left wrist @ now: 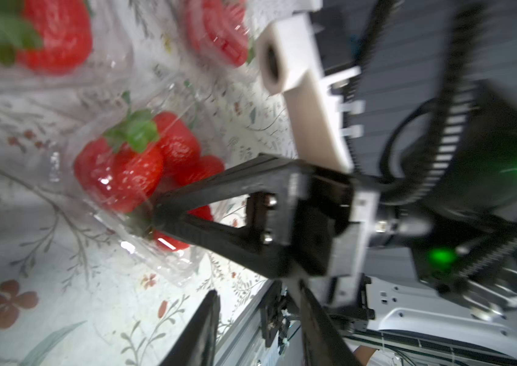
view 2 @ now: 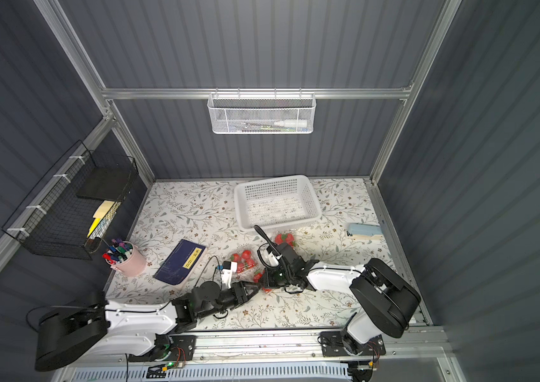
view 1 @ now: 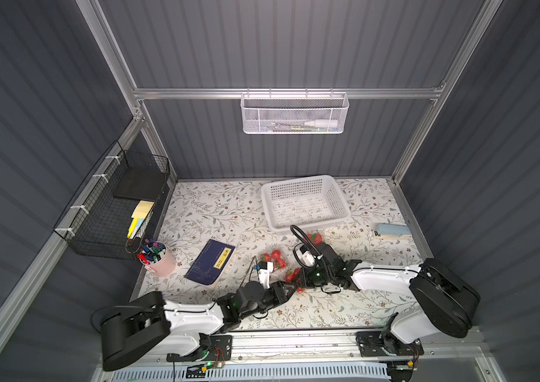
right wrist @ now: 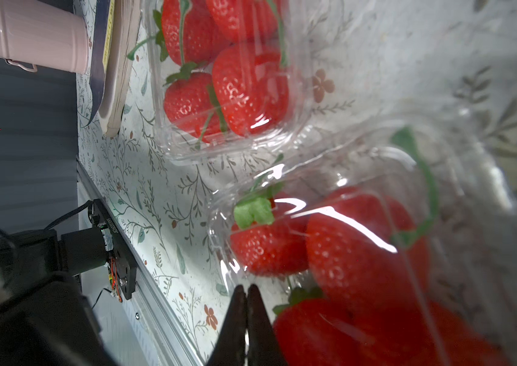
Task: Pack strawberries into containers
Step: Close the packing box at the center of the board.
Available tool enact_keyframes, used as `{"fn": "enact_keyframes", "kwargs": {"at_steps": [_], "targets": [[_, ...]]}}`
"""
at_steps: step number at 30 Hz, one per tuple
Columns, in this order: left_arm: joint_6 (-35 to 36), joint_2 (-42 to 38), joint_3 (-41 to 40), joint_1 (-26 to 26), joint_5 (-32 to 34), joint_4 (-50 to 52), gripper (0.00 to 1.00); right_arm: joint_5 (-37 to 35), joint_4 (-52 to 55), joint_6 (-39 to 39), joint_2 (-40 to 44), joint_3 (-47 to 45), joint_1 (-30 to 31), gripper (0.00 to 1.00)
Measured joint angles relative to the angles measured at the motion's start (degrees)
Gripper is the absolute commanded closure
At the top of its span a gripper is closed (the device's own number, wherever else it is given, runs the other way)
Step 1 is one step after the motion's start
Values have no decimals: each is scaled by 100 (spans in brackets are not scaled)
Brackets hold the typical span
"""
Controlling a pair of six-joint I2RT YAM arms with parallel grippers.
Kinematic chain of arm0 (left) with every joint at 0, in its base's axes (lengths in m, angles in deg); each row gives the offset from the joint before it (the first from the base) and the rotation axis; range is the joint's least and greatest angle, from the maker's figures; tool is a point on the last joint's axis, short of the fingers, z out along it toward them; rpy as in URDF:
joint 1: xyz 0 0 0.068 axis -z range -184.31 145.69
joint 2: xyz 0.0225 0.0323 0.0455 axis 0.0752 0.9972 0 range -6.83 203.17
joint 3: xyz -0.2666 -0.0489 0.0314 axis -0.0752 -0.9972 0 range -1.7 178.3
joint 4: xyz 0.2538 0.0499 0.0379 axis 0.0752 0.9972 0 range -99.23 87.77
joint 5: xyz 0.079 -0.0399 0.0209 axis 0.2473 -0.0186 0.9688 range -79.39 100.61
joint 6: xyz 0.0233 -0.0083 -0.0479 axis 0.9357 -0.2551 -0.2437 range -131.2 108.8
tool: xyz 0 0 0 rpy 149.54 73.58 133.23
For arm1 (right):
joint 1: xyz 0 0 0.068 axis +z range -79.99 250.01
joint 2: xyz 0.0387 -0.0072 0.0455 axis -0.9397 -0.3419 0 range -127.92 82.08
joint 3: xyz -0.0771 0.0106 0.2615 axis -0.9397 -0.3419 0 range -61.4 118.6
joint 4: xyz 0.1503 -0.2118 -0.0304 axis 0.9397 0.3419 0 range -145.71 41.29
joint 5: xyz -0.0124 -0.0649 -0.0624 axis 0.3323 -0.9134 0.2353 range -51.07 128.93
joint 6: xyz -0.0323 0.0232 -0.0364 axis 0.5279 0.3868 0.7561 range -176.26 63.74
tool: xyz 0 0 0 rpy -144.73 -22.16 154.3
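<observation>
Nearest me, both arms stretch in from the front rail and meet mid-tabletop (view 1: 215,211) at a clear container (right wrist: 361,177) of strawberries (right wrist: 355,253). Right end effector (right wrist: 246,290) is pinched narrow, tips at that container's rim; whether plastic is caught I cannot tell. Left end effector (left wrist: 258,298) stands partway apart, holding nothing, just beside it. A second container (view 1: 273,259) holding four strawberries sits near, on the left arm's side. A third container (view 1: 315,238) lies behind the right arm, before the white basket (view 1: 295,190).
</observation>
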Motion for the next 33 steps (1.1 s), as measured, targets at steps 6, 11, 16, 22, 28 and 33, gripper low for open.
{"fn": "enact_keyframes", "kwargs": {"at_steps": [6, 11, 16, 22, 28, 33], "targets": [[-219, -903, -431, -382, 238, 511, 29, -68, 164, 4, 136, -42, -74, 93], [61, -74, -376, -745, 125, 498, 27, -72, 203, 4, 264, -162, -127, 93], [555, 1237, 122, -1058, -199, 157, 20, -87, 273, 2, 455, -293, -149, 93], [909, 1882, 573, -1093, -494, -339, 22, -120, 382, 2, 525, -308, -157, 93], [1016, 2129, 562, -1093, -669, -809, 31, -63, 378, 2, 444, -264, -164, 93], [1027, 2599, 549, -1093, -861, -1198, 44, -31, 378, 0, 385, -219, -173, 93]]}}
